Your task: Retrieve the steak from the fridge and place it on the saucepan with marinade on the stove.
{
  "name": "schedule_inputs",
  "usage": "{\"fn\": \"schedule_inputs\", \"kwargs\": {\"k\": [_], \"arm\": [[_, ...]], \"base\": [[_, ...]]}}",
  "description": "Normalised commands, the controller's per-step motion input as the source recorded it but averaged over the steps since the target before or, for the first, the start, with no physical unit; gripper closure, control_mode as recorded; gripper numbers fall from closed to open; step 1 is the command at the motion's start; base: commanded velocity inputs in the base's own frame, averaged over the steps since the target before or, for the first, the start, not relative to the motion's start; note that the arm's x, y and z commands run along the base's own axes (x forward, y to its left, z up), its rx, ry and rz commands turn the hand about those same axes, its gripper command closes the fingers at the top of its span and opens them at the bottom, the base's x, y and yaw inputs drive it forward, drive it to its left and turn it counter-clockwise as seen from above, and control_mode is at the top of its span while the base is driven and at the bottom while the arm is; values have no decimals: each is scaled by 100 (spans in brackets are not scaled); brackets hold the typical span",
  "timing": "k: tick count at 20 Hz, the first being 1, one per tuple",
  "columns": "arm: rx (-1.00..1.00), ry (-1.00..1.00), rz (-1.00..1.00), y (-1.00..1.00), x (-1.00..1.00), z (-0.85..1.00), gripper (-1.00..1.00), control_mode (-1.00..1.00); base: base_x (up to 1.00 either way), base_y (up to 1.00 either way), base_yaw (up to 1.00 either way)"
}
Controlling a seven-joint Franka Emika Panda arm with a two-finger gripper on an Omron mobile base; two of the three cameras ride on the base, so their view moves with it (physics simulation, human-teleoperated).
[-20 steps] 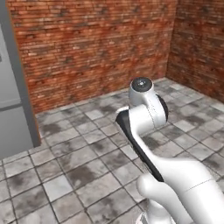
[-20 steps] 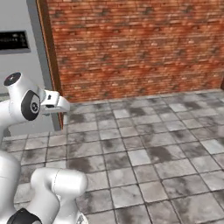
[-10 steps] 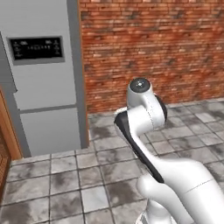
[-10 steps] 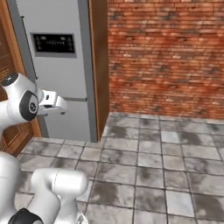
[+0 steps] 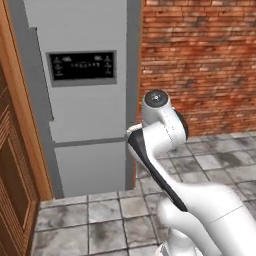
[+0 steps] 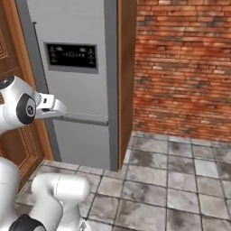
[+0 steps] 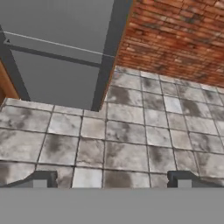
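The fridge (image 5: 85,125) is a tall grey steel unit with a black dispenser panel (image 5: 82,66), and its doors are shut. It also stands at the left of the right base view (image 6: 76,90), and its lower part fills the upper left of the hand view (image 7: 57,48). My gripper (image 7: 111,179) is open, its two dark fingertips (image 7: 41,178) wide apart over the tiled floor, a short way in front of the fridge. My hand (image 6: 49,108) hangs at mid height before the fridge door. The steak, the saucepan, the marinade and the stove are out of view.
A wooden cabinet (image 5: 15,190) adjoins the fridge on its left (image 6: 18,140). A red brick wall (image 5: 200,60) runs to the right of the fridge (image 6: 180,67). Grey floor tiles (image 7: 131,140) stretch in front of both.
The whole picture has shifted, so the base has turned and driven. The fridge has come from the left edge further into view, still left of centre, and looms larger. The gripper stays open.
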Motion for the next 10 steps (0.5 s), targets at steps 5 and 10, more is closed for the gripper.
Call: {"fn": "schedule_inputs", "kwargs": {"k": [5, 10], "arm": [[0, 0, 0, 0, 0, 0, -100, 100], [0, 0, 0, 0, 0, 0, -100, 100]], "base": [[99, 100, -1], [83, 99, -3]]}}
